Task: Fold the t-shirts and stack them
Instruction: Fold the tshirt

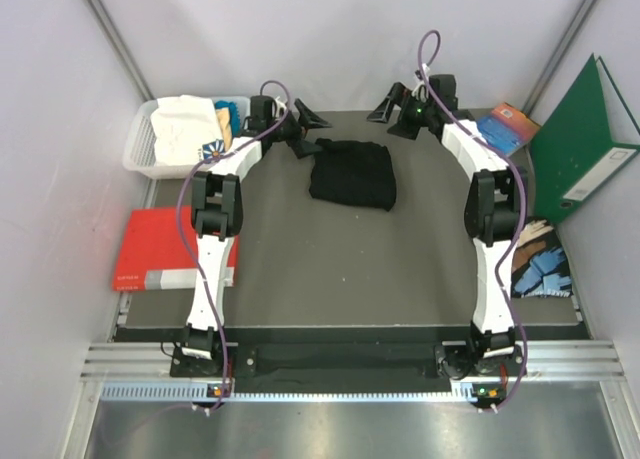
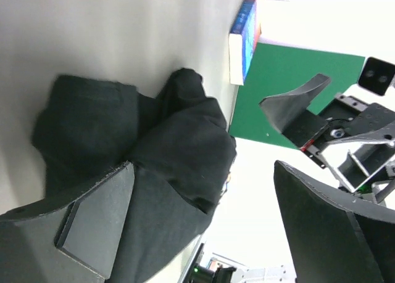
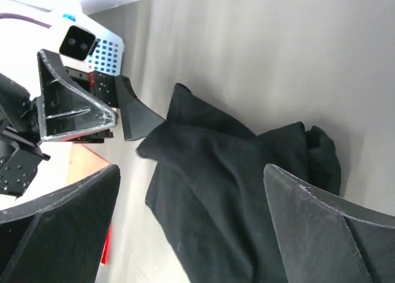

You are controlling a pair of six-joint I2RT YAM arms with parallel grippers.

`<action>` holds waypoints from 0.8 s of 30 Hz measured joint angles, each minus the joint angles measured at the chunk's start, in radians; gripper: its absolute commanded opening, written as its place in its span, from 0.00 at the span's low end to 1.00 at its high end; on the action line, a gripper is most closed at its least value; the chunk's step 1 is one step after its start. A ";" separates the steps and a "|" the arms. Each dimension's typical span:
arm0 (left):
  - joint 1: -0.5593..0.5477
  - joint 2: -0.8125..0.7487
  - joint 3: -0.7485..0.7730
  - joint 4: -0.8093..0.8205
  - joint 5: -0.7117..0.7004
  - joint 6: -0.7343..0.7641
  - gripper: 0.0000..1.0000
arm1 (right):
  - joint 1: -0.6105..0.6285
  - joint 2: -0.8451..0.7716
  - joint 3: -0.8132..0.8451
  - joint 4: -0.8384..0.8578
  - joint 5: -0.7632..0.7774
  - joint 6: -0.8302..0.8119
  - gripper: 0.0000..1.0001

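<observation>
Lying at the far middle of the table, the black t-shirt is a rumpled, roughly squared bundle, its layers doubled over but puffed up in soft ridges, not pressed flat. The left gripper hangs just beyond its far left corner and the right gripper just beyond its far right corner. Both have their jaws spread wide with nothing between them, and neither touches the cloth as far as the wrist views show. More shirts wait in the white basket at the far left: pale shirts heaped on top and a teal shirt tucked beside them. The black shirt looks light, limp and fairly grippy. It should sag and drape the moment it is lifted, and a pinch through one layer would likely peel the fold open instead of carrying the whole bundle. The safer hold, I judge, is at two matching corners or along one folded edge, with the fingers reaching under all the layers and both arms moving together so the cloth stays taut between them. The raised ridge along the right side offers an easy bite, though pulling there alone could drag the bundle askew. A flat edge against the table would be harder to get under.
</observation>
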 measured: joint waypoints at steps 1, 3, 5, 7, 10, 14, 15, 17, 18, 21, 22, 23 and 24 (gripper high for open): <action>0.000 -0.015 -0.021 0.013 0.003 0.000 0.99 | 0.000 -0.013 0.000 -0.011 0.002 -0.014 0.93; 0.000 -0.040 -0.050 0.024 0.010 0.002 0.99 | 0.003 -0.035 0.000 -0.031 0.001 -0.043 0.40; -0.001 -0.069 -0.075 0.025 0.018 0.014 0.99 | 0.010 -0.058 0.000 -0.063 0.002 -0.083 0.00; -0.003 -0.093 -0.088 0.024 0.025 0.033 0.96 | 0.018 -0.071 0.000 -0.096 0.003 -0.100 0.00; -0.010 -0.115 -0.089 0.033 0.046 0.048 0.58 | 0.032 -0.084 -0.039 -0.098 -0.015 -0.108 0.00; -0.023 -0.119 -0.084 0.072 0.092 0.029 0.00 | 0.040 -0.096 -0.172 -0.068 -0.095 -0.055 0.00; -0.028 -0.118 -0.084 0.084 0.105 0.027 0.00 | 0.041 -0.093 -0.192 -0.066 -0.114 -0.040 0.00; -0.040 -0.118 -0.083 0.097 0.122 0.022 0.00 | 0.043 -0.087 -0.225 -0.066 -0.163 -0.017 0.00; -0.048 -0.118 -0.083 0.101 0.130 0.020 0.00 | 0.045 -0.086 -0.234 -0.066 -0.182 -0.007 0.00; -0.074 -0.117 -0.082 0.107 0.146 0.013 0.00 | 0.055 -0.085 -0.242 -0.063 -0.226 0.009 0.00; -0.082 -0.117 -0.082 0.110 0.150 0.013 0.00 | 0.059 -0.085 -0.243 -0.059 -0.239 0.011 0.00; -0.090 -0.116 -0.081 0.113 0.154 0.013 0.00 | 0.062 -0.085 -0.243 -0.056 -0.253 0.012 0.00; -0.095 -0.112 -0.078 0.114 0.157 0.013 0.00 | 0.064 -0.085 -0.243 -0.055 -0.260 0.013 0.00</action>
